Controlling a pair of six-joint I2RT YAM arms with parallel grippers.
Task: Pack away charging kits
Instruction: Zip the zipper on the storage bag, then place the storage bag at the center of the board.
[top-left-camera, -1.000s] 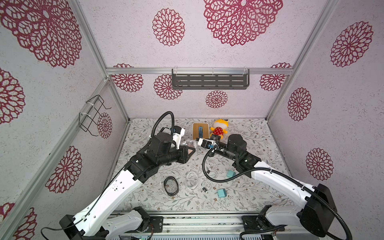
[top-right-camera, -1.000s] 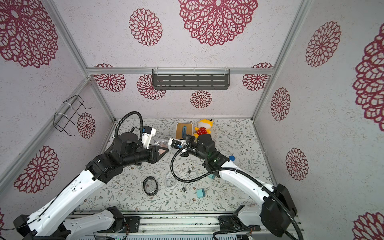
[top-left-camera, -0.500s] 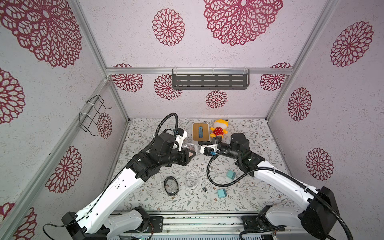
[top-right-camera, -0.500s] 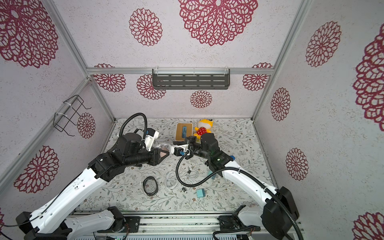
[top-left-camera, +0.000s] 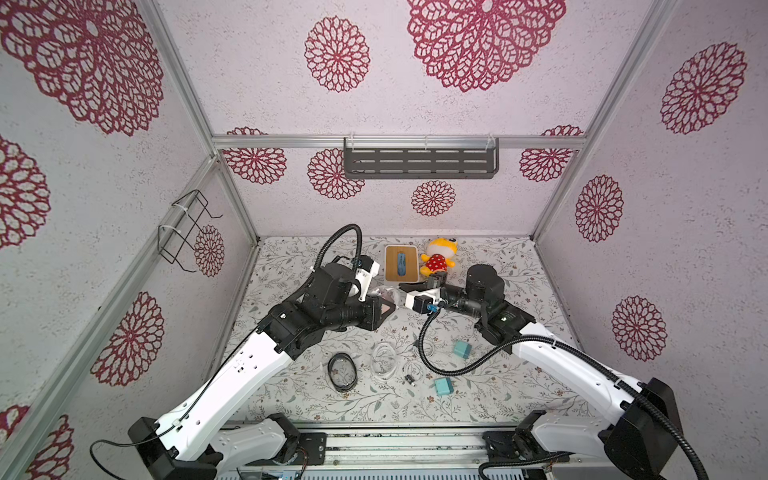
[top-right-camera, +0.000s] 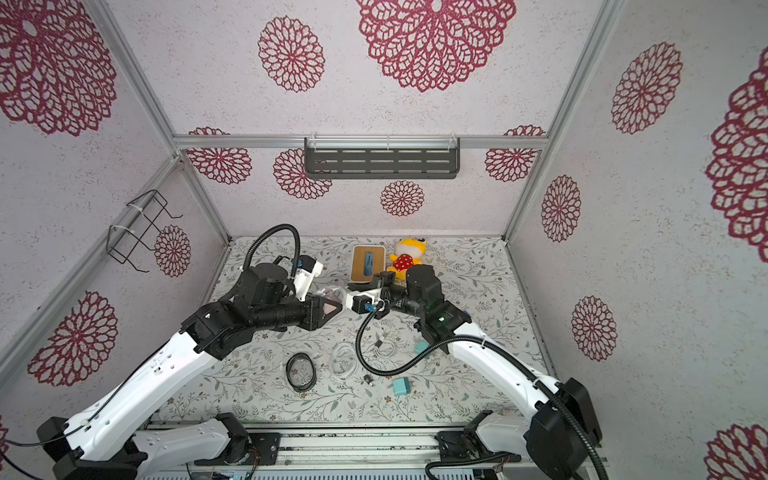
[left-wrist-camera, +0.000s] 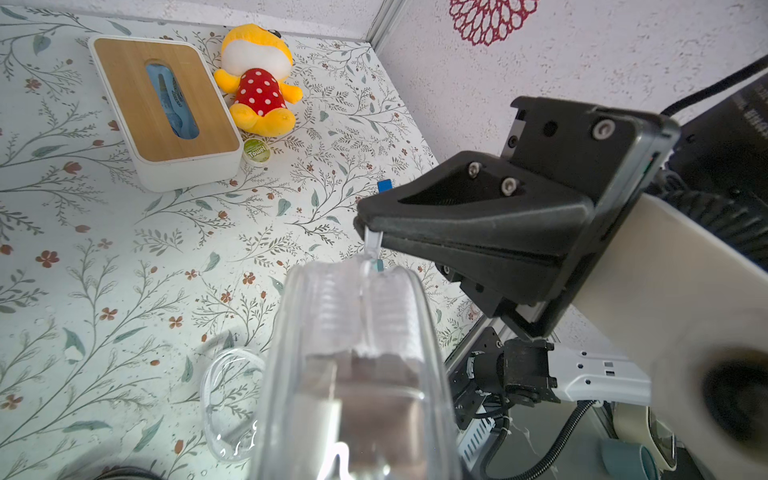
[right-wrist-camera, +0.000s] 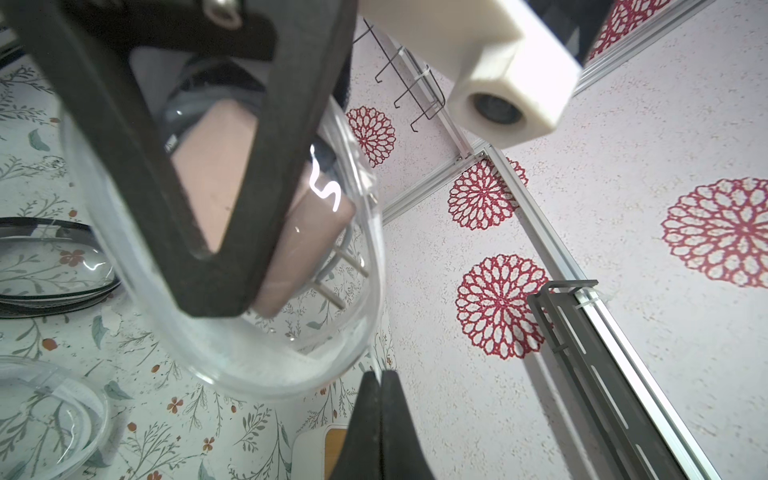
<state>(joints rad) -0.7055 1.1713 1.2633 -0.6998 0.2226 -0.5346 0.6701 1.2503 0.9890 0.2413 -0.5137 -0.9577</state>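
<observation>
Left gripper (top-right-camera: 332, 309) clamps a clear pouch (left-wrist-camera: 353, 332) from both sides, its matte black fingers (right-wrist-camera: 133, 174) pressed into the glossy, rounded plastic. Right gripper (left-wrist-camera: 370, 230) has its jaws squeezed together on a thin clear tab at the pouch's ribbed rim. Inside the pouch sits the pale pink adapter (right-wrist-camera: 216, 183), a smooth cube with rounded edges and two bare metal prongs (right-wrist-camera: 336, 286). The pouch hangs in the air just in front of the white box with a wooden lid (top-left-camera: 392, 266).

Farther in front of that box, towards its right, a matte teal adapter (top-left-camera: 462, 349) and a second teal adapter (top-left-camera: 444, 387) lie apart on the floral-print table (top-left-camera: 291, 386). A coiled thin white cable (top-right-camera: 385, 351) lies near them, and the right arm's black ribbed hose (top-left-camera: 457, 368) crosses it in a top view. Also in front of the box lie a second clear pouch (top-left-camera: 384, 359) and a black-rimmed round case (top-left-camera: 342, 372).

Just right of the box sits a yellow plush toy (left-wrist-camera: 259, 83) in a red, white-dotted dress. A small green disc (left-wrist-camera: 256, 150) at the box's corner reads "Towel". A dark blue block (left-wrist-camera: 385, 185) shows partly behind the right gripper.
</observation>
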